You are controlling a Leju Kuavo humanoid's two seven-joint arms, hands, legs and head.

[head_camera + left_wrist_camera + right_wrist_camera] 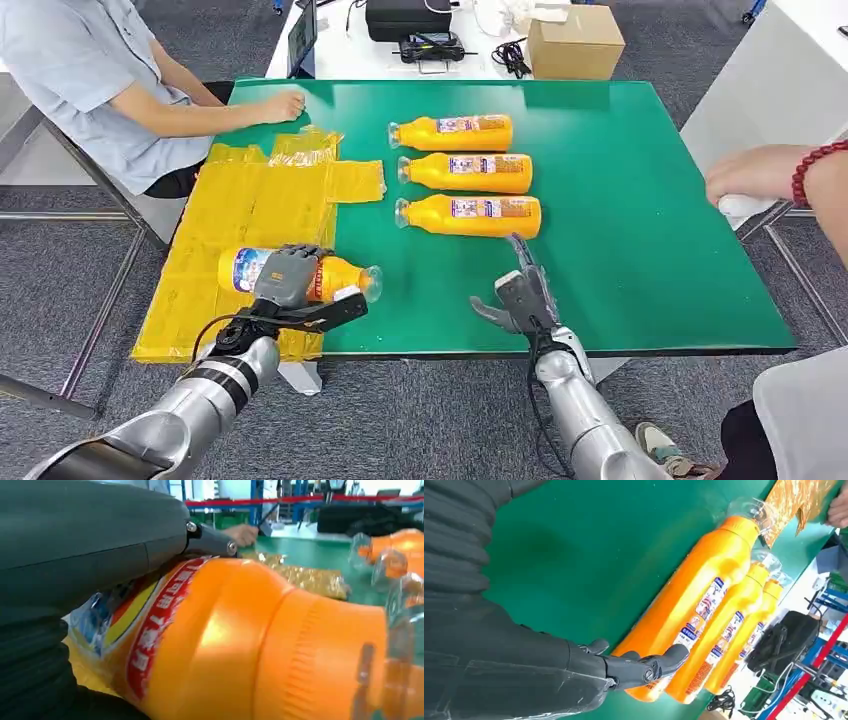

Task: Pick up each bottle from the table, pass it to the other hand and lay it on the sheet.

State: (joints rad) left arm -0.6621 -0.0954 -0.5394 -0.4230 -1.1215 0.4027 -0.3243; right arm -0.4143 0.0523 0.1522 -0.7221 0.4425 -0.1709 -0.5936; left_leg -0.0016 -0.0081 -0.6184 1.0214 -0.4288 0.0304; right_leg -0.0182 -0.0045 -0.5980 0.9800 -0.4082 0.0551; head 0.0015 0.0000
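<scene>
While the head view is showing the left hand gripping an orange bottle lying on the yellow sheet at the green bench edge, the left wrist view is revealing its red label; the right hand is hovering with fingers spread, holding nothing, near three bottles.

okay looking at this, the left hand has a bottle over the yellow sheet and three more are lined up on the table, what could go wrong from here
The left hand holds the bottle with its cap end poking past the yellow sheet edge; let go there, it might roll onto the green table.

The right hand is open beside the nearest bottle of three lying side by side; a clumsy reach could nudge its neighbours.
</scene>
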